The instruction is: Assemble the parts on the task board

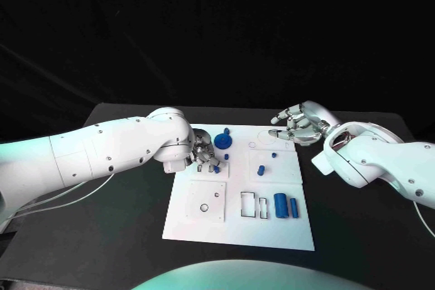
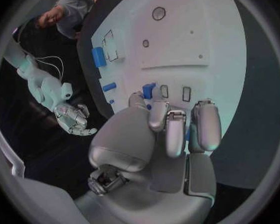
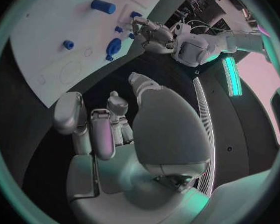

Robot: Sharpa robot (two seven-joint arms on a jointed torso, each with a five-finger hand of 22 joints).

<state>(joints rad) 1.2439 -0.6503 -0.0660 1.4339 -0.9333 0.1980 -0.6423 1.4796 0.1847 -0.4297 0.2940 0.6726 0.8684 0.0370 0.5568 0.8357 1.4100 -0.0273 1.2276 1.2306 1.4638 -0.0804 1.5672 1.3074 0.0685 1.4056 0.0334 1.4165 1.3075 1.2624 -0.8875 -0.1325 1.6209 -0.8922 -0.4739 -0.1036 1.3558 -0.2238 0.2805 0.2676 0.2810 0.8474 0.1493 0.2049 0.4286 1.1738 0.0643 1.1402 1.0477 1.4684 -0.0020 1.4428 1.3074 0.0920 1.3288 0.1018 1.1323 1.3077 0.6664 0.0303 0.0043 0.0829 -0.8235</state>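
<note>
So nearest to us on the task board [image 1: 237, 230] we've got a bare white stretch, then a raised square plate [image 1: 205, 202] with a small round hole at about 7 o'clock from the board's middle. Just to the 3 o'clock side of that plate sit two little rectangular outlines, and beyond them a fat blue cylinder [image 1: 282, 206] with a thinner blue pin [image 1: 297, 207] right beside it, both lying flat around 4 o'clock.

Moving up the board, a small blue peg [image 1: 261, 170] lies near the centre, and a tinier blue stud [image 1: 274, 156] sits a bit further out toward 1 o'clock. Over at 10 o'clock we see the left hand [image 1: 203, 153] down over the board's edge, fingers curled downward onto a cluster of small blue pieces [image 1: 217, 169]. In the left wrist view the fingertips [image 2: 175, 134] sit close together right over those blue bits, but we honestly can't tell if anything's actually pinched. Just past the hand there's a round blue gear-like knob [image 1: 223, 141] standing on the board.

Furthest out, at about 1 o'clock, the right hand [image 1: 297, 125] hangs over the far corner of the board by a faint circular outline. Its fingers are loosely curled and apart, nothing in them as far as the right wrist view shows.
</note>
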